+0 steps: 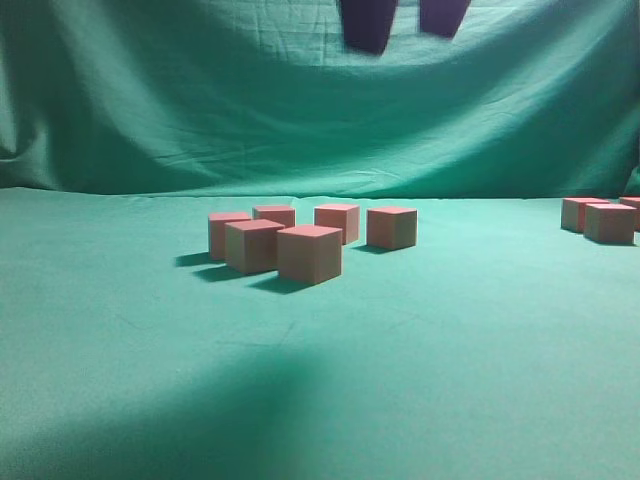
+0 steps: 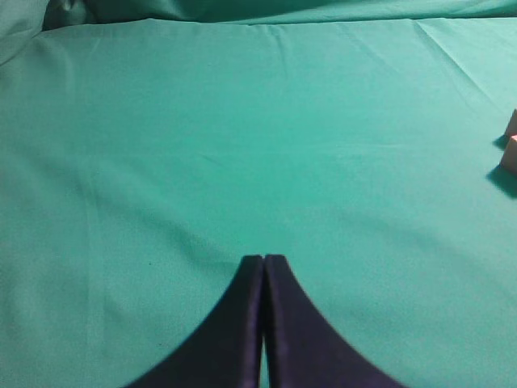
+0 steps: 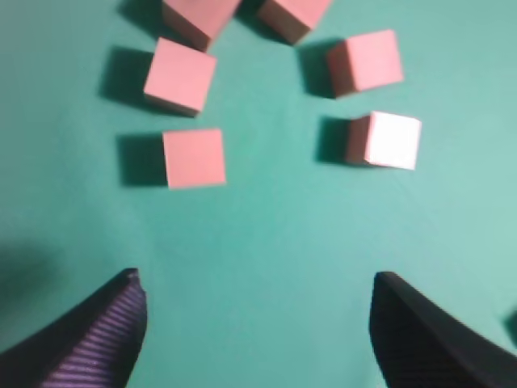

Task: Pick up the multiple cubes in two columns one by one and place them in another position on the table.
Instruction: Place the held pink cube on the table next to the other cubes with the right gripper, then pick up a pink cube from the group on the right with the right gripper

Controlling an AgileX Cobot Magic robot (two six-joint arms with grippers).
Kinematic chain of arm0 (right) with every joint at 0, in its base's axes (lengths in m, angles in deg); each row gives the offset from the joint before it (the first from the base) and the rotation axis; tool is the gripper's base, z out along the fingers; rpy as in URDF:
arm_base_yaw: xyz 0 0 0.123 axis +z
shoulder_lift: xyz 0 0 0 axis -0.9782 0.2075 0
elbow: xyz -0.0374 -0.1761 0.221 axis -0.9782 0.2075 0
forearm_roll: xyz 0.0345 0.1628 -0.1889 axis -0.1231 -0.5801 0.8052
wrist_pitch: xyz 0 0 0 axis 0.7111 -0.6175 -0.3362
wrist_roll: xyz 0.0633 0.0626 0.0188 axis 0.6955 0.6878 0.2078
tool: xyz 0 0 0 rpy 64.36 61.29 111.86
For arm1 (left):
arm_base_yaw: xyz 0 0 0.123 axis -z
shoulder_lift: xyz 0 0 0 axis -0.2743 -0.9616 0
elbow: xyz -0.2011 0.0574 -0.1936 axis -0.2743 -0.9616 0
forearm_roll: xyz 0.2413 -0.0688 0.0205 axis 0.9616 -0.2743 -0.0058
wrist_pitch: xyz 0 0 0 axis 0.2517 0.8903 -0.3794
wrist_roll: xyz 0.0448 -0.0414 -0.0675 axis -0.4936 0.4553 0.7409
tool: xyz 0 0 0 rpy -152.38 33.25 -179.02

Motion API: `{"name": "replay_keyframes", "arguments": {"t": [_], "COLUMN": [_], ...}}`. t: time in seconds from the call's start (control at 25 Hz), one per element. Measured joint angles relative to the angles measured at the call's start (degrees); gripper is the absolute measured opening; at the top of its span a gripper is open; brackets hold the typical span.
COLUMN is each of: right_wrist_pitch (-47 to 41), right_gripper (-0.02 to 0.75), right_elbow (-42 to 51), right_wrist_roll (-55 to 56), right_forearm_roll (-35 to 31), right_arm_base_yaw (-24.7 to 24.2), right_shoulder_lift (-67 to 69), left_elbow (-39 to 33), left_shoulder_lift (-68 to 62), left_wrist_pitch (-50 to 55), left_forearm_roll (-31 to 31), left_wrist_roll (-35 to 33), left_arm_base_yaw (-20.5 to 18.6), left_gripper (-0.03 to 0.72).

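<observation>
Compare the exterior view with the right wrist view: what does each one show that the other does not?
Only the exterior view shows the second group of cubes at the far right edge and the wrinkled backdrop curtain behind the table.

Only the right wrist view shows from above that the main group of cubes forms two columns of three, and that the right gripper has its fingers spread wide with nothing between them.

Both show the green table, the same six cubes, and the right gripper raised above them.
</observation>
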Motion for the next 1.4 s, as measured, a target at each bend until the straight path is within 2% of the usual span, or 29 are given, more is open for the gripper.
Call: {"name": "replay_keyframes", "arguments": {"t": [0.28, 0.36, 0.48, 0.6, 0.72, 0.88, 0.96, 1.08, 1.4], "right_wrist_pitch": [-9.04, -10.55, -11.73, -12.06, -11.63, -7.96, -6.22, -3.65, 5.28], "right_gripper": [0.569, 0.569, 0.569, 0.569, 0.569, 0.569, 0.569, 0.569, 0.569], "right_elbow": [0.0, 0.0, 0.0, 0.0, 0.0, 0.0, 0.0, 0.0, 0.0], "right_wrist_roll": [10.59, 13.37, 16.62, 17.75, 16.88, 11.8, 9.54, 8.09, 8.09], "right_forearm_roll": [9.76, 10.98, 11.42, 8.41, 1.56, -9.11, -12.3, -13.76, -13.56], "right_arm_base_yaw": [-0.72, -3.13, -10.05, -19.12, -28.41, -36.28, -37.79, -38.18, -38.32], "right_shoulder_lift": [-12.96, -15.94, -18.55, -18.86, -17.26, -12.29, -9.15, -3.76, 6.75], "left_elbow": [0.0, 0.0, 0.0, 0.0, 0.0, 0.0, 0.0, 0.0, 0.0], "left_shoulder_lift": [0.0, 0.0, 0.0, 0.0, 0.0, 0.0, 0.0, 0.0, 0.0], "left_wrist_pitch": [0.0, 0.0, 0.0, 0.0, 0.0, 0.0, 0.0, 0.0, 0.0], "left_forearm_roll": [0.0, 0.0, 0.0, 0.0, 0.0, 0.0, 0.0, 0.0, 0.0], "left_wrist_roll": [0.0, 0.0, 0.0, 0.0, 0.0, 0.0, 0.0, 0.0, 0.0], "left_arm_base_yaw": [0.0, 0.0, 0.0, 0.0, 0.0, 0.0, 0.0, 0.0, 0.0], "left_gripper": [0.0, 0.0, 0.0, 0.0, 0.0, 0.0, 0.0, 0.0, 0.0]}}
